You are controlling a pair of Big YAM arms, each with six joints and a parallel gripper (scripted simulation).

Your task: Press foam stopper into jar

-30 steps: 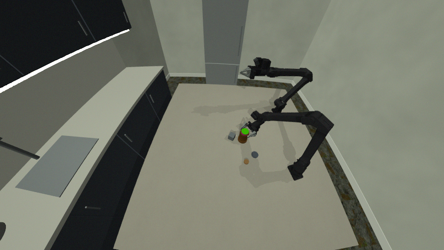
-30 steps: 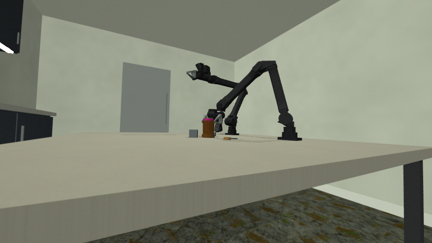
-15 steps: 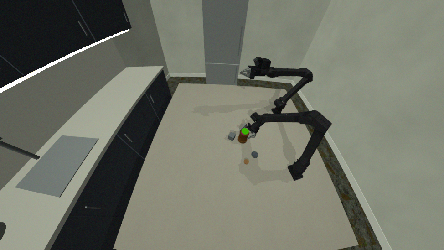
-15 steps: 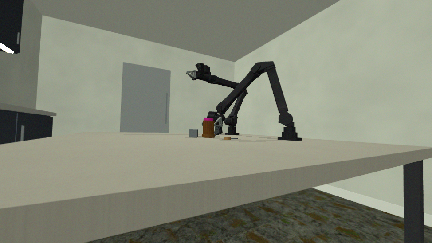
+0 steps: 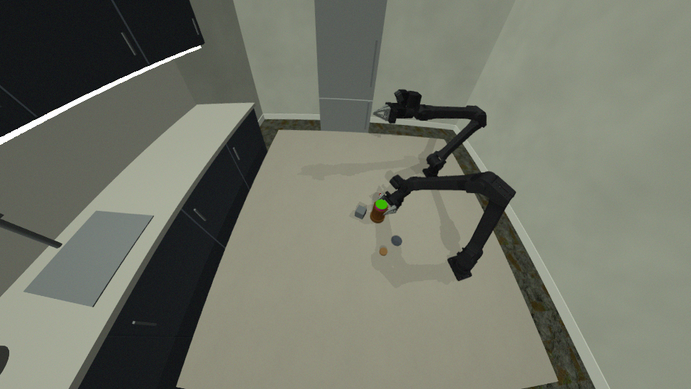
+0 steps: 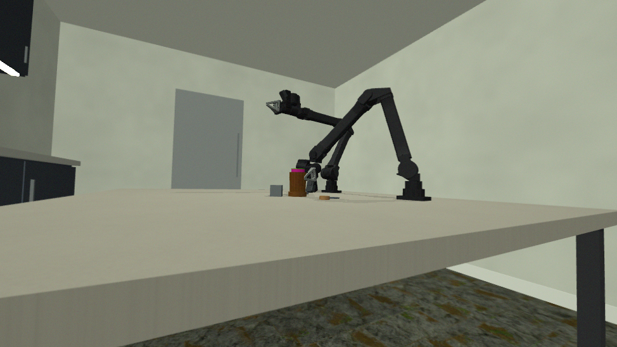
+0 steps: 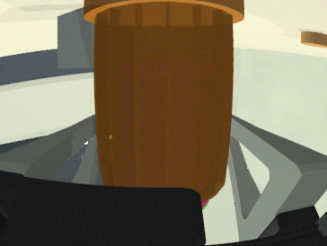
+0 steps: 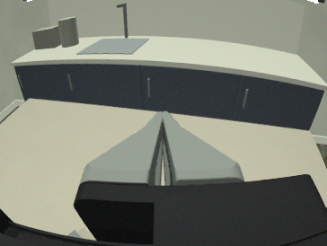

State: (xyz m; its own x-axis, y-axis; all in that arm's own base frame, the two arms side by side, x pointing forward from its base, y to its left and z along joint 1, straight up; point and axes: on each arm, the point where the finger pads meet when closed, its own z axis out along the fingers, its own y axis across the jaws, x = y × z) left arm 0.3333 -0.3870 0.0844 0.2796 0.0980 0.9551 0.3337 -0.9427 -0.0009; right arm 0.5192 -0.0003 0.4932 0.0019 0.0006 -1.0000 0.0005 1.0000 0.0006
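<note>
Your left gripper (image 5: 384,203) (image 6: 303,176) (image 7: 163,121) pinches the faceted brown jar (image 5: 377,216) (image 6: 297,184) (image 7: 166,99), upright on the matte table (image 5: 289,289) (image 6: 258,241) (image 8: 45,135); your right gripper (image 5: 375,113) (image 6: 267,104) (image 8: 163,119), above, is pressed together.
</note>
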